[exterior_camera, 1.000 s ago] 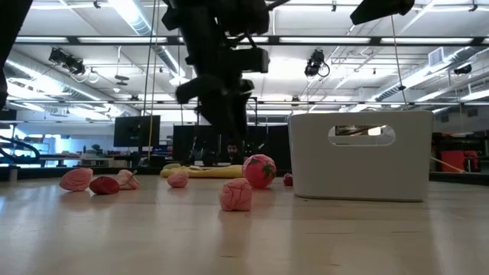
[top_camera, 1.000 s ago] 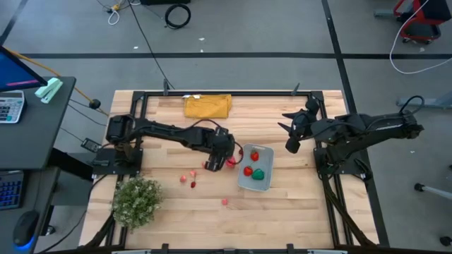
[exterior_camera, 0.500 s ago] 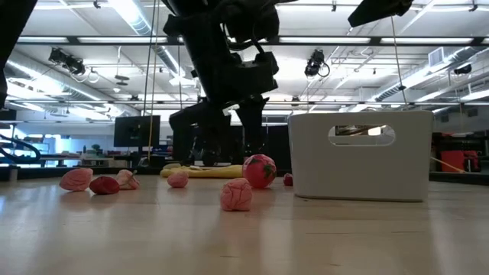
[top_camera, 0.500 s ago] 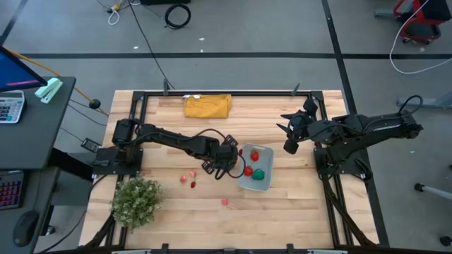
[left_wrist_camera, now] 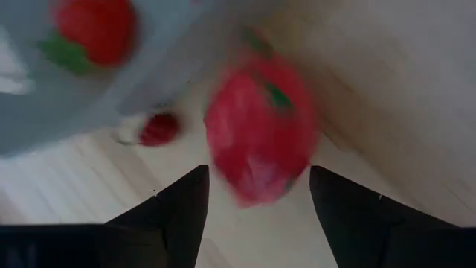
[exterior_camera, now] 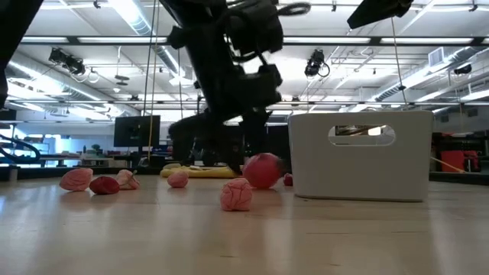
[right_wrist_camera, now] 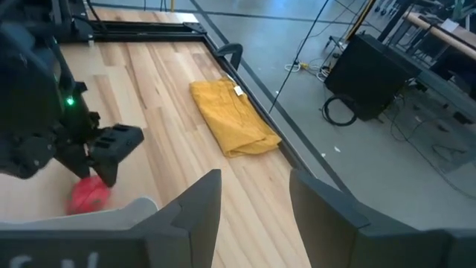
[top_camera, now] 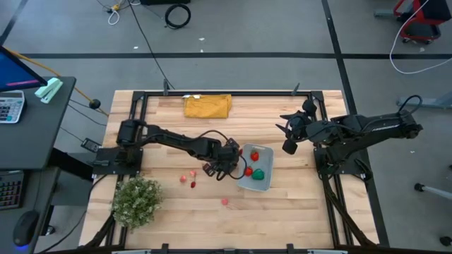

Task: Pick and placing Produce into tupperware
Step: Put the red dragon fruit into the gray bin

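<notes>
My left gripper (top_camera: pixel 227 162) is open and low over the table, just left of the pale blue-grey tupperware (top_camera: pixel 263 185). Its fingers stand on either side of a large red strawberry piece (left_wrist_camera: pixel 256 138), which rests on the wood (exterior_camera: pixel 262 169). A tiny red piece (left_wrist_camera: pixel 158 128) lies by the container wall. Inside the tupperware are two red pieces (top_camera: pixel 254 155) and a green one (top_camera: pixel 259 173). Several pink and red pieces (top_camera: pixel 182 178) lie loose on the table. My right gripper (top_camera: pixel 288 130) waits open in the air to the right. My left gripper comes from above with one finger on each side of the red strawberry piece (left_wrist_camera: pixel 238 160), which sits on the table. I cannot tell whether a finger (left_wrist_camera: pixel 178 205) touches it.
A mustard-yellow folded cloth (top_camera: pixel 207 106) lies at the far edge. A bushy pale-green plant (top_camera: pixel 135 201) stands at the near left corner. Another pink piece (top_camera: pixel 224 201) lies near the middle of the near side. A black frame rail runs along the table's far and side edges.
My left gripper has moved a little toward the near edge and the tupperware and has come down from well above the table until it straddles the red strawberry piece. The right arm has kept still.
</notes>
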You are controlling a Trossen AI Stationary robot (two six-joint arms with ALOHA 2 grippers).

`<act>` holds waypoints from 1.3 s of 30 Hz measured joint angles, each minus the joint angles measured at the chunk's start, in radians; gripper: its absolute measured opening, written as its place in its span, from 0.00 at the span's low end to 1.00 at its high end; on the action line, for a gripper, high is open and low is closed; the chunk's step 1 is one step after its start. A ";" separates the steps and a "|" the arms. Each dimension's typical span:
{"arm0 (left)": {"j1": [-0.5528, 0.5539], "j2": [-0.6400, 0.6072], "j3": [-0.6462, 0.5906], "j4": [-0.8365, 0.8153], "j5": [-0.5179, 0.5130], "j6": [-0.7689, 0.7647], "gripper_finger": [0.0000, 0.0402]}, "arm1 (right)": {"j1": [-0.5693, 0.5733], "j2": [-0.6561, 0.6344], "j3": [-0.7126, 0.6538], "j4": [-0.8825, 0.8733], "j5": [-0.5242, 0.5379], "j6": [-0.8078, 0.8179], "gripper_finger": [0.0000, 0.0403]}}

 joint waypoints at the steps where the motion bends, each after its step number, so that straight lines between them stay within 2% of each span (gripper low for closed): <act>1: 0.000 0.010 -0.001 0.006 0.000 0.006 0.59 | 0.000 0.000 0.000 0.000 0.000 0.007 0.42; 6: -0.003 0.046 0.000 0.064 0.000 0.075 0.60 | 0.000 0.000 0.000 -0.008 -0.009 0.017 0.42; 28: -0.107 0.050 0.000 0.088 -0.003 -0.013 0.59 | 0.000 0.000 0.000 -0.019 -0.022 0.018 0.42; 33: -0.128 0.050 0.000 0.134 -0.063 -0.045 0.60 | 0.000 0.000 0.000 -0.019 -0.022 0.018 0.42; 39: -0.149 0.050 0.023 0.129 -0.087 -0.071 0.59 | 0.000 0.000 0.000 -0.019 -0.022 0.018 0.42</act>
